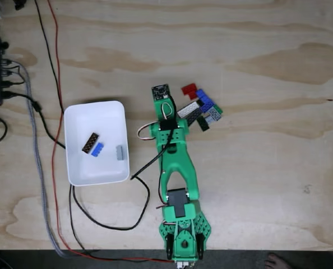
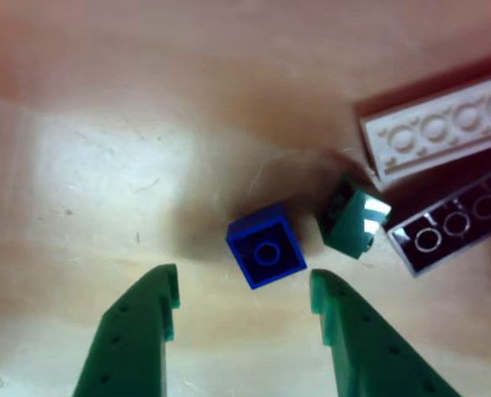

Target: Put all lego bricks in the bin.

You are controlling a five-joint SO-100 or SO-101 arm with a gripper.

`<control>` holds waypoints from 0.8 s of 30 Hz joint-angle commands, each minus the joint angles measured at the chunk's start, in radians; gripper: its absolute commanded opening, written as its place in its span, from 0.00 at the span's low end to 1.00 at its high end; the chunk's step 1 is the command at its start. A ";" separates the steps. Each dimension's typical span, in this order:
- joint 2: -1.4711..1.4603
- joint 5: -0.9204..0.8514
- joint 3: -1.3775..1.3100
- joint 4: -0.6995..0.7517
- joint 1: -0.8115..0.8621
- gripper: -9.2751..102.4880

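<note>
**Desk:** What was the hand doing when you looked?

**Me:** In the other view I had the green two-finger gripper [image 2: 244,302] with its fingers partly open and nothing between them. It hung over bare plywood, fingertips pointing to twelve o'clock. A small blue square single-stud plastic brick [image 2: 266,245] sat just beyond the gap, touching neither finger.

**Desk:** And around that brick?

**Me:** At three o'clock from it, just beside, lay a small dark green plastic brick [image 2: 353,217], tilted on an edge. Past that, toward one and two o'clock, were a long white studded plate [image 2: 440,132] and a long black studded plate [image 2: 456,227] side by side.

**Desk:** Where was the bin?

**Me:** In the fixed view the white rounded-rectangle shallow plastic bin [image 1: 79,120] sat at about nine o'clock from the green robot arm [image 1: 177,168], well apart from the heap. Three pieces were already inside: a brown-black studded brick [image 1: 91,143], a small blue plate [image 1: 97,149] touching it, and a grey brick [image 1: 120,152] near the wall.

**Desk:** So how much was left?

**Me:** Most of it, I judged. The cluster of loose bricks [image 1: 203,109], red, blue, grey, white, dark green, still lay on the plywood table [image 1: 267,179] at the arm's two o'clock. I couldn't count it exactly; pieces overlapped. The blue single-stud looked like the next pick.
</note>
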 commanded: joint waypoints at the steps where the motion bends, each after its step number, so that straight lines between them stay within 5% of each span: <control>1: -0.037 -0.025 -0.081 -0.031 0.031 0.23; 11: -0.092 -0.035 -0.097 -0.058 0.015 0.08; 17: -0.020 -0.020 -0.066 -0.029 -0.008 0.08; 24: 0.244 0.219 0.002 -0.080 -0.081 0.08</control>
